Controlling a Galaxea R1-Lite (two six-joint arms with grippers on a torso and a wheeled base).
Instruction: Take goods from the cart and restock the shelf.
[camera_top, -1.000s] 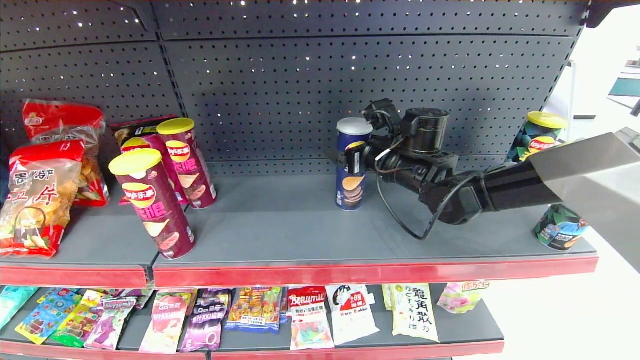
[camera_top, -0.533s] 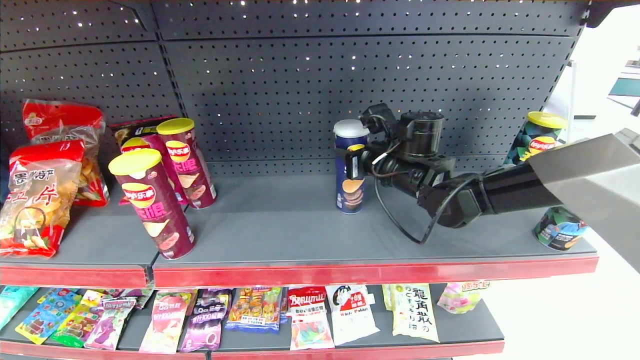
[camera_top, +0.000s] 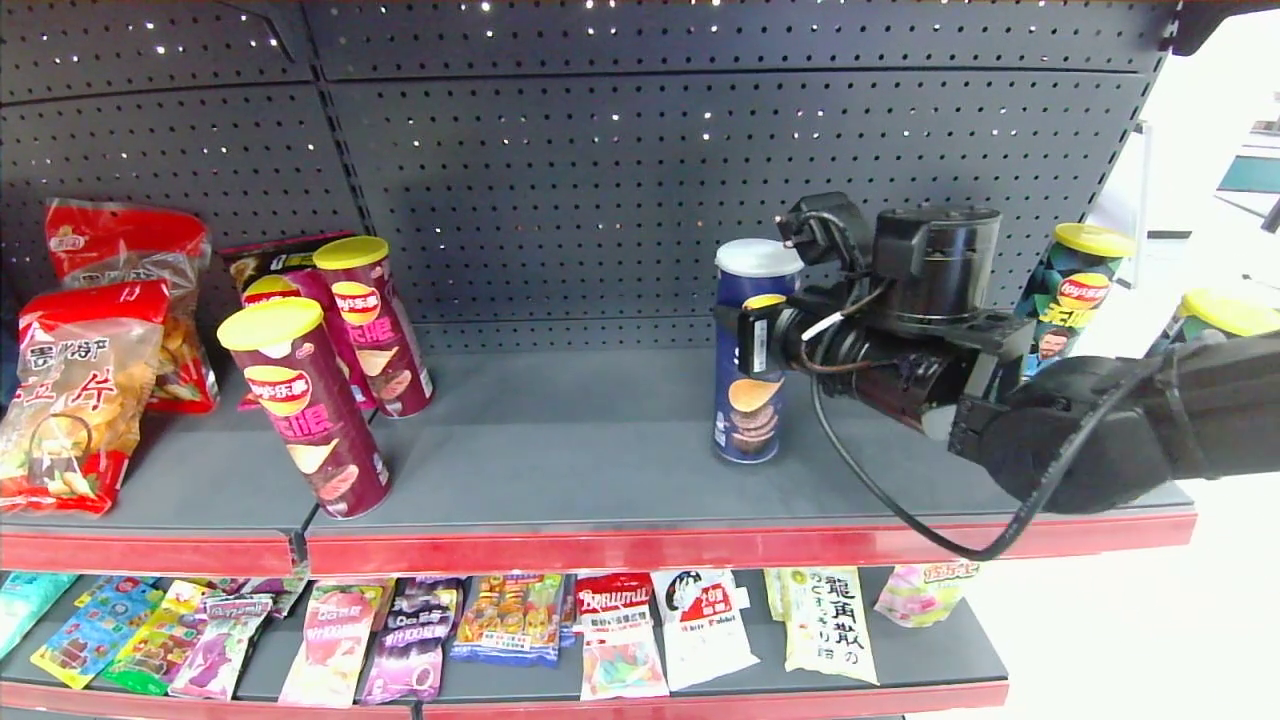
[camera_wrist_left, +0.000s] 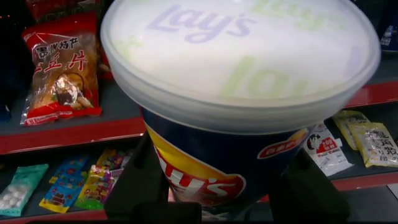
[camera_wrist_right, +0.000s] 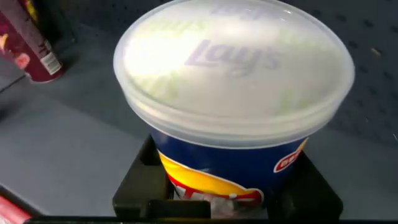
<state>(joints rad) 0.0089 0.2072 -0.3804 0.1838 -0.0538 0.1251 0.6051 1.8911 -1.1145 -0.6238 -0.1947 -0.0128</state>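
A blue chip can with a white lid (camera_top: 748, 350) stands upright in the middle-right of the grey shelf board (camera_top: 560, 450), its base at or just above the board. My right gripper (camera_top: 752, 340) is shut on its upper half from the right. In the right wrist view the same can (camera_wrist_right: 233, 81) sits between the black fingers (camera_wrist_right: 140, 183). A second blue can (camera_wrist_left: 242, 93) is held in my left gripper (camera_wrist_left: 230, 199), shut on it, in front of the shelves.
Three maroon yellow-lidded cans (camera_top: 300, 400) and red snack bags (camera_top: 70, 390) fill the shelf's left part. Green yellow-lidded cans (camera_top: 1075, 280) stand at its right end behind my right arm. Bare board lies between the maroon cans and the blue can. Small packets (camera_top: 600, 630) line the lower shelf.
My right arm has shut its gripper on the blue can, which has moved to the right and toward the shelf's front edge. The goods on the shelf have not moved.
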